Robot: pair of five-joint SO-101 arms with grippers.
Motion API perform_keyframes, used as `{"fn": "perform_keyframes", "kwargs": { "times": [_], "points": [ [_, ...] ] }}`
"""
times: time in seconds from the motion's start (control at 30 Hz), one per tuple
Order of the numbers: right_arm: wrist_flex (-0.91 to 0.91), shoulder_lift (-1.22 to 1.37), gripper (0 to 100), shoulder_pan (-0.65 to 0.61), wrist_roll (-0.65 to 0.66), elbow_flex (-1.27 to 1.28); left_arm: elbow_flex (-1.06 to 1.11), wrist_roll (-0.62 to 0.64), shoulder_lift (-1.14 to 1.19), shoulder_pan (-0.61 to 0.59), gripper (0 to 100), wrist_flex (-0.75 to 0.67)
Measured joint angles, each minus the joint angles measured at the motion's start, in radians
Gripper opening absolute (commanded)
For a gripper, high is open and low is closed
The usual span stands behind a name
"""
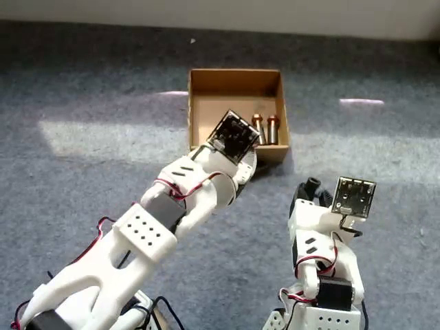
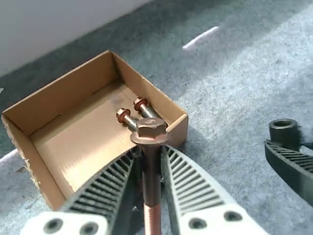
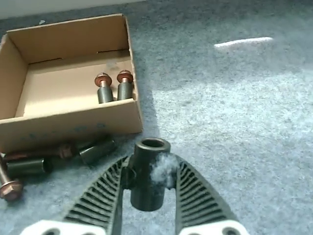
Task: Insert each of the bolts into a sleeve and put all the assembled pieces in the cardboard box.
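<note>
1. Gripping a bolt (image 2: 151,171) by the shank with the left gripper (image 2: 149,149), near the box's (image 2: 63,78) front wall.
2. Clamping a sleeve (image 3: 146,188) with the right gripper (image 3: 149,165) (bore upward, presumably to receive the bolt).

Table (image 1: 385,227) surfaced in grey carpet, crossed by a sunlit band; pale wall (image 1: 275,12) along far edge.
</note>
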Motion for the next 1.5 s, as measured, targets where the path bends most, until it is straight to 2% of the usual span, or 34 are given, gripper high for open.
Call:
{"fn": "perform_keyframes", "kwargs": {
  "times": [0.27,0.6,0.67,0.83,1.0,1.17,1.5],
  "points": [
    [0.000,0.000,0.5,-0.157,0.000,0.000,0.120,0.003,-0.127,0.000,0,-0.149],
    [0.000,0.000,0.5,-0.296,0.000,0.000,0.384,0.005,-0.295,0.000,0,-0.522],
    [0.000,0.000,0.5,-0.334,0.000,0.000,0.397,0.005,-0.321,0.000,0,-0.562],
    [-0.023,0.000,0.5,-0.451,0.000,0.008,0.397,0.005,-0.370,0.000,0,-0.589],
    [-0.181,0.000,0.6,-0.506,0.000,0.124,0.410,0.011,-0.427,-0.023,0,-0.595],
    [-0.377,0.000,0.5,-0.511,0.000,0.138,0.410,0.155,-0.517,-0.101,0,-0.595],
    [-0.417,0.002,0.5,-0.511,0.126,0.138,0.493,0.353,-0.660,-0.117,0,-0.595]
  ]
}}
